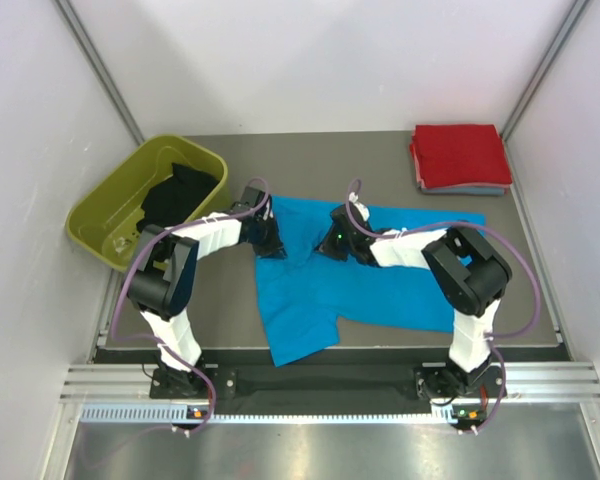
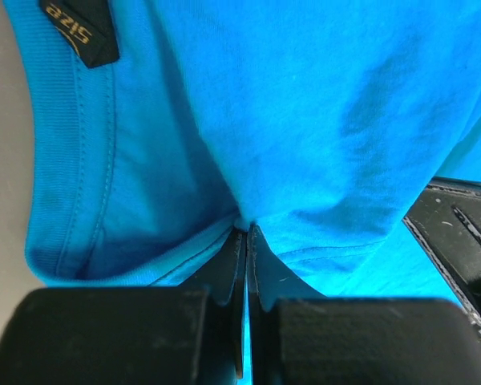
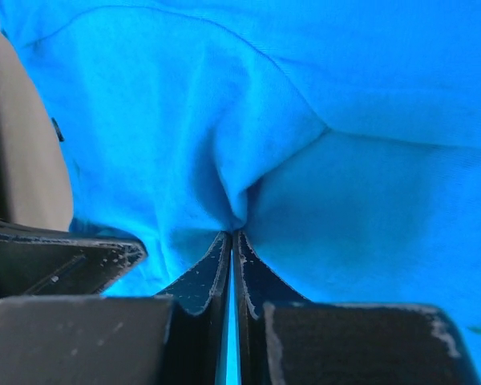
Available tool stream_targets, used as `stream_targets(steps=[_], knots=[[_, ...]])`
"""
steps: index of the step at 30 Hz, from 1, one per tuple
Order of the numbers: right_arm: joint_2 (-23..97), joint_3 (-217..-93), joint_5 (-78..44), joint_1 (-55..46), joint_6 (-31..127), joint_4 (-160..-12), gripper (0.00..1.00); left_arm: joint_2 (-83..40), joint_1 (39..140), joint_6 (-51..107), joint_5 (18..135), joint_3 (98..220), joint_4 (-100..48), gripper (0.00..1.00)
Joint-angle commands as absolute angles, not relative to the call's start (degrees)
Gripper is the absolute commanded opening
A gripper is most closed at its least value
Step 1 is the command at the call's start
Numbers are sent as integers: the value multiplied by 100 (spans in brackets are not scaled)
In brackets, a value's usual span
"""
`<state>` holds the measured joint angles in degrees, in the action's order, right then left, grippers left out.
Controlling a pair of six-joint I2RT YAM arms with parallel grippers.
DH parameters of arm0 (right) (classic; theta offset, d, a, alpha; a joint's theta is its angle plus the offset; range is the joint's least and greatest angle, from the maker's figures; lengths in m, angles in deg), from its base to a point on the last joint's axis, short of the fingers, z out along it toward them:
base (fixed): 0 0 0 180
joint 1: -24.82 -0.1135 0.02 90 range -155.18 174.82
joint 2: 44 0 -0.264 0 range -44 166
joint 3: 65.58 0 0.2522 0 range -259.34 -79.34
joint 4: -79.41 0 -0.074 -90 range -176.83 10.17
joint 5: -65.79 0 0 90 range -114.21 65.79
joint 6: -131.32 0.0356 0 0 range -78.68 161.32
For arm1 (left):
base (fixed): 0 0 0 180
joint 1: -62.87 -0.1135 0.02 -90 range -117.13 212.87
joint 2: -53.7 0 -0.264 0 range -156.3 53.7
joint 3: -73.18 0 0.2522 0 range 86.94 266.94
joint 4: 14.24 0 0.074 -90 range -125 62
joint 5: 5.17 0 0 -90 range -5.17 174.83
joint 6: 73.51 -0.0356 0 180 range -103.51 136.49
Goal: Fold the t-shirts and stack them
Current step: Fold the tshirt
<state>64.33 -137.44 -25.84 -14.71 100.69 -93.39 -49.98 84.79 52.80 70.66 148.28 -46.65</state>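
Nearest the lens in each wrist view are the fingers. Check them first.

1. **Left hand** (image 2: 247, 233): the jaws are pressed together on a pinch of the blue shirt (image 2: 305, 104), just beside the collar (image 2: 72, 136) and its size label (image 2: 78, 28).
2. **Right hand** (image 3: 231, 234): the jaws are also together, with a ridge of the same cloth caught between them.

**Location of the work.** From above, the blue shirt lies opened out and rumpled on the counter (image 1: 380, 170), between the two arms. One corner reaches the near edge. Both hands grip its far part, near each other but apart. A folded red shirt (image 1: 460, 155) sits on a grey shirt (image 1: 470, 189) at the far right corner. A black shirt (image 1: 180, 195) lies in the tub (image 1: 100, 215) at the far left.

**Step in hand.** Judge this as the start of the blue shirt's fold. Both grasps are made, and no fold line shows yet. Two shirts appear stacked, and the black one is untouched.

**Next move.**
- Open the right hand and grip the cloth anew, while the left stays shut and the shirt stays on the counter.
- Keep the hands level, since uneven pull will skew the fold.
- Treat each pinch as shallow, because a quick lift may let the cloth slip.
- Keep clear of the tub and the stack.
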Motion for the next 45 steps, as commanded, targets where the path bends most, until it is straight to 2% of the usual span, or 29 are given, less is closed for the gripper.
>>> stream_targets(steps=[1,15,26,29,32,33,45], knots=[[5998,-14024,-2896,-1534,9731,-9079,0,-5019,8494,5226,7270,15092,-4777,0],[5593,-14446,-3054,-1526,8904,-7366,2,-5037,8494,5147,7542,15373,-5295,0],[5760,-15018,-2835,-1464,8299,-7002,6,-5107,8494,4980,7903,15629,-5762,0],[5909,-15245,-2712,-1412,8131,-7022,9,-5124,8494,4919,8096,15699,-5875,0],[6234,-15561,-2729,-1385,7982,-6768,24,-5186,8494,4848,8272,15892,-6016,0],[6252,-15589,-2729,-1385,7964,-6732,26,-5203,8494,4822,8298,15927,-6060,0],[6024,-14834,-2615,-1411,8648,-7135,31,-5458,8485,4620,8773,16411,-6403,0]])
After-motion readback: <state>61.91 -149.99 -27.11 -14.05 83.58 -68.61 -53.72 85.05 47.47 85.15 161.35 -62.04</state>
